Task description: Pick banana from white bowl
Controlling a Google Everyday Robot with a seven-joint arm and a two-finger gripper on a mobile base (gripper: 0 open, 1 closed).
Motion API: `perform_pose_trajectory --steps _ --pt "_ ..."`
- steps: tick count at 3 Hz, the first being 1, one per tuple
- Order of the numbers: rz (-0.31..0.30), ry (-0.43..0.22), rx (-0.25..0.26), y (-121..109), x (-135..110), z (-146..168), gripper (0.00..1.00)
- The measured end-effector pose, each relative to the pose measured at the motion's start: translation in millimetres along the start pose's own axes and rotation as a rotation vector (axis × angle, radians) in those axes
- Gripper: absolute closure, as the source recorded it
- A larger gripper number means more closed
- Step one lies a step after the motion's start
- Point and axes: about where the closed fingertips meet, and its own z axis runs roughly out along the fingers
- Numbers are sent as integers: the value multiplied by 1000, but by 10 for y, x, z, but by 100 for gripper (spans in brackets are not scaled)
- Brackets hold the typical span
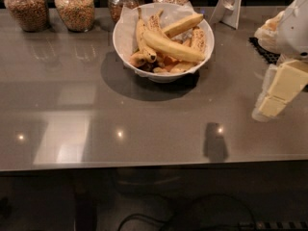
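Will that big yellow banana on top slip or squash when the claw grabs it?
Probably firm: the banana has clean yellow skin. Its curved, smooth body may twist in a pinch. It lies atop the other bananas in the white bowl, so should lift free. The claw hangs far right.
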Motion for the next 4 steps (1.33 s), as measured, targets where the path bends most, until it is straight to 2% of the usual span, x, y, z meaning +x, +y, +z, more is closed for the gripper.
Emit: perform_pose_trajectory --steps 1,2,3,4 --pt "-38 -118 47 -181 -352 124 0" --pt "-79 -261 120 -444 -799 236 0" --pt "-99 -363 179 -680 -1134 325 0" --pt "-97 -417 215 -939 -1404 495 0"
